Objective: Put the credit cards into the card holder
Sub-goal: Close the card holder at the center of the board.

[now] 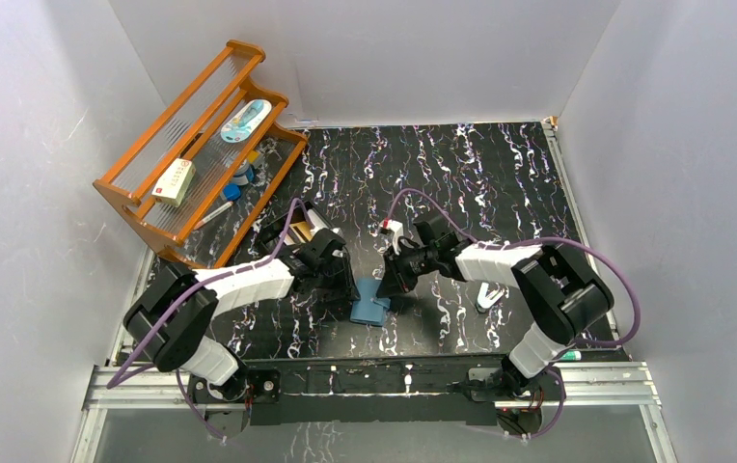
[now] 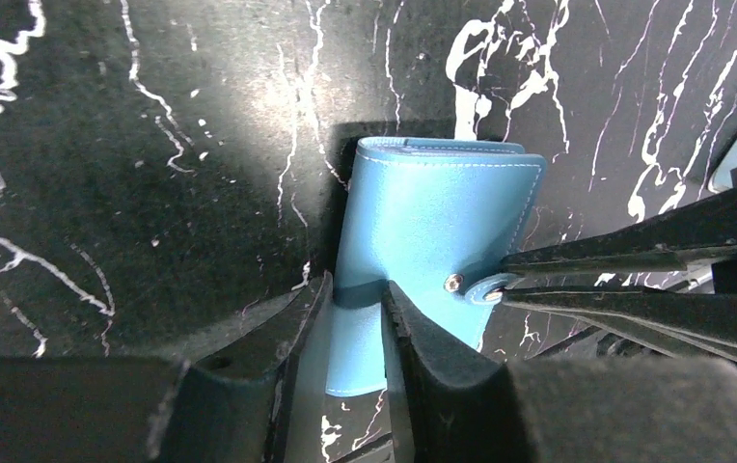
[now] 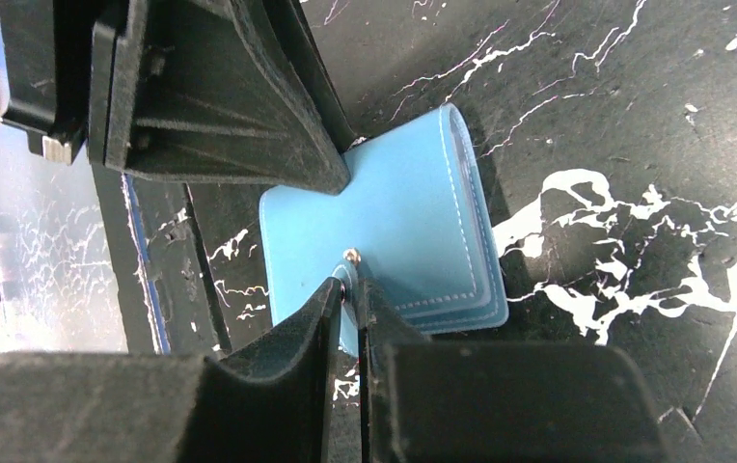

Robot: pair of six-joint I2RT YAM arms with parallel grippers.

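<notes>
The card holder (image 1: 369, 305) is a closed teal wallet, in front of and between the arms. My left gripper (image 2: 355, 297) is shut on its near left edge, one finger on each side (image 1: 343, 280). My right gripper (image 3: 350, 285) is shut on the wallet's small snap tab, reaching in from the right (image 1: 392, 278). The wallet's stitched face (image 3: 413, 231) fills the middle of both wrist views. A whitish and tan patch that may be the credit cards (image 1: 305, 228) shows behind my left wrist, mostly hidden by the arm.
A wooden rack (image 1: 143, 198) stands at the back left with a white-and-red box (image 1: 174, 181) and small tubes on it. A white object (image 1: 488, 294) lies by my right arm. White walls close in the black marbled table (image 1: 500, 183).
</notes>
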